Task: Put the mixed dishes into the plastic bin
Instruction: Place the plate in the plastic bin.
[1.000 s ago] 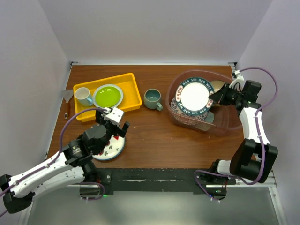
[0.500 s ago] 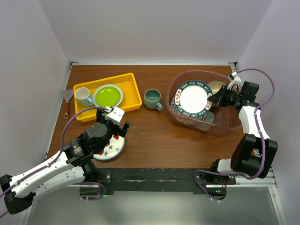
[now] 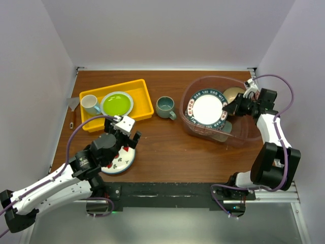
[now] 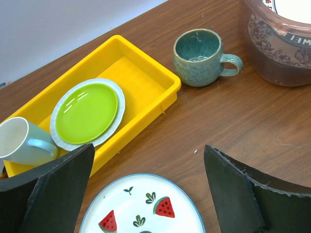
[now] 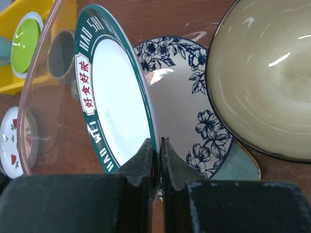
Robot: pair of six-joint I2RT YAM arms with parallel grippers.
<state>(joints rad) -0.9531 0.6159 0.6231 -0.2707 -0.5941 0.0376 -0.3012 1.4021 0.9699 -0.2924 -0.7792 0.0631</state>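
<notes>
My right gripper (image 3: 231,108) is shut on the rim of a green-rimmed white plate (image 3: 206,108) and holds it tilted inside the plastic bin (image 3: 238,140). In the right wrist view that plate (image 5: 116,97) stands in the closed gripper (image 5: 156,145) over the blue-patterned plate (image 5: 189,107), beside the tan bowl (image 5: 267,82), with the mint-green tray (image 5: 243,165) beneath. My left gripper (image 3: 126,133) is open above the white plate with red watermelon marks (image 4: 146,208). The grey-green mug (image 3: 165,107) stands on the table left of the bin.
A yellow tray (image 3: 144,99) at the back left holds a lime-green plate (image 3: 116,104) and a white mug (image 3: 90,104). A small tool lies at the table's left edge (image 3: 72,109). Walls close in on three sides.
My right gripper has moved the green-rimmed plate a little left and lower into the bin. The left arm has not moved.
</notes>
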